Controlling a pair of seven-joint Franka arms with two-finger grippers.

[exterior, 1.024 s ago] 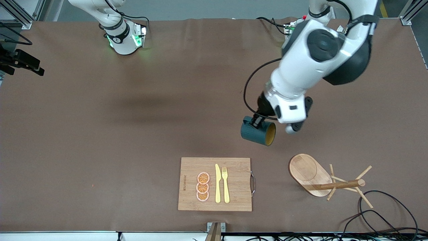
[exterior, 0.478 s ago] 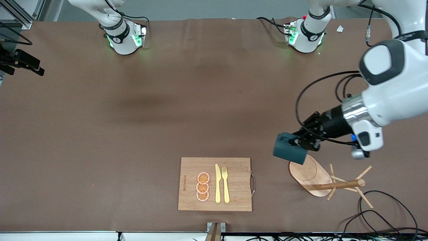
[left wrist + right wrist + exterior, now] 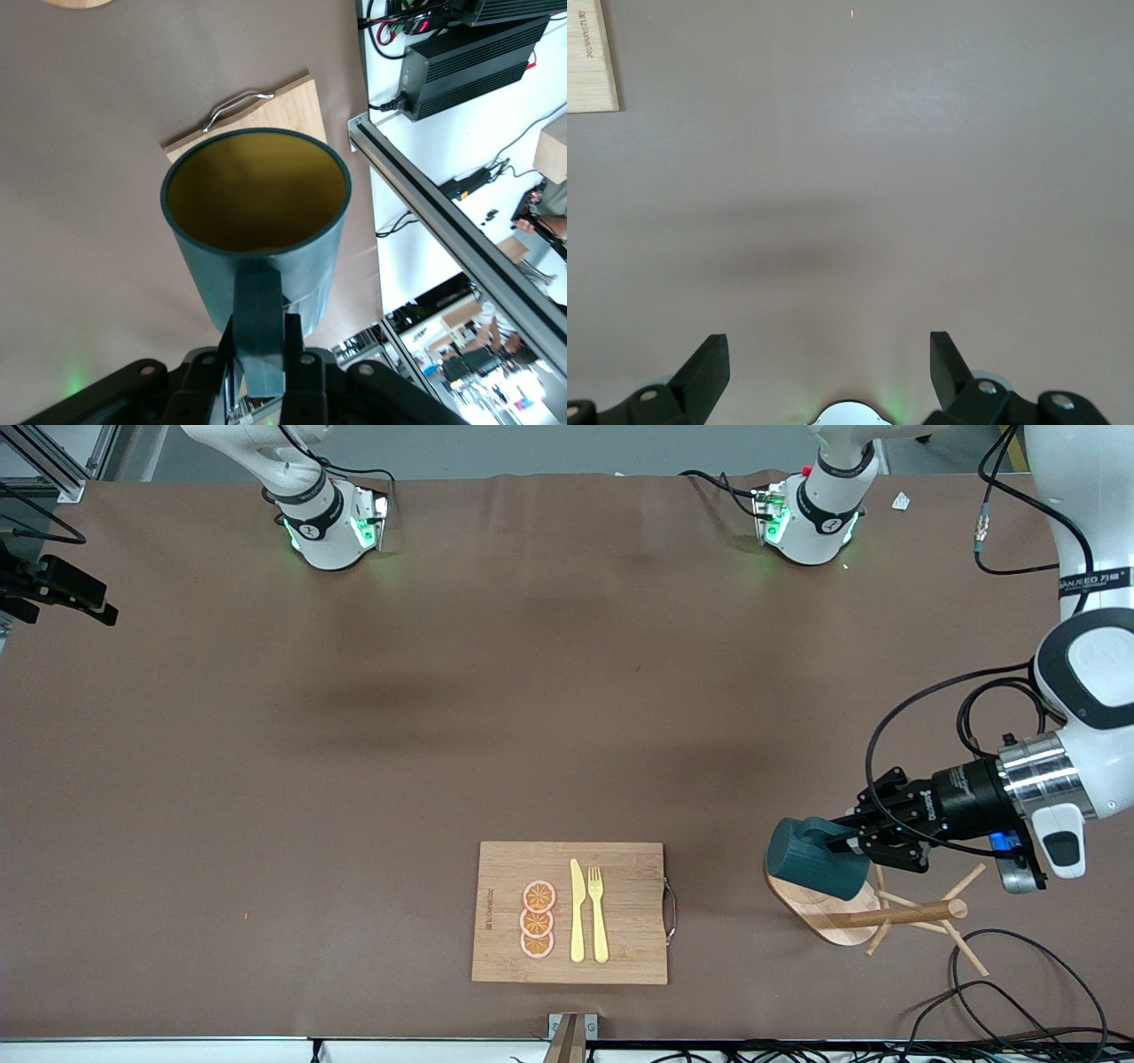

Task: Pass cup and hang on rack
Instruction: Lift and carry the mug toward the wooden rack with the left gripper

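The dark teal cup [image 3: 811,861] lies on its side in the air over the oval base of the wooden rack [image 3: 895,915]. The rack stands near the front table edge at the left arm's end. My left gripper [image 3: 855,849] is shut on the cup's handle [image 3: 260,328]. In the left wrist view the cup [image 3: 257,204] shows its yellowish-tan inside, with my left gripper [image 3: 263,354] clamped on the handle. My right gripper [image 3: 828,363] is open and empty above bare table. It is at the left edge of the front view.
A bamboo cutting board [image 3: 620,912] with a metal handle lies near the front edge. It carries a yellow knife, a fork and orange slices. It also shows in the left wrist view [image 3: 283,102] and the right wrist view [image 3: 589,53]. Black cables [image 3: 1001,974] lie beside the rack.
My left arm has swung the cup from over the middle of the table toward its own end, to over the rack's base. The right arm has not moved.
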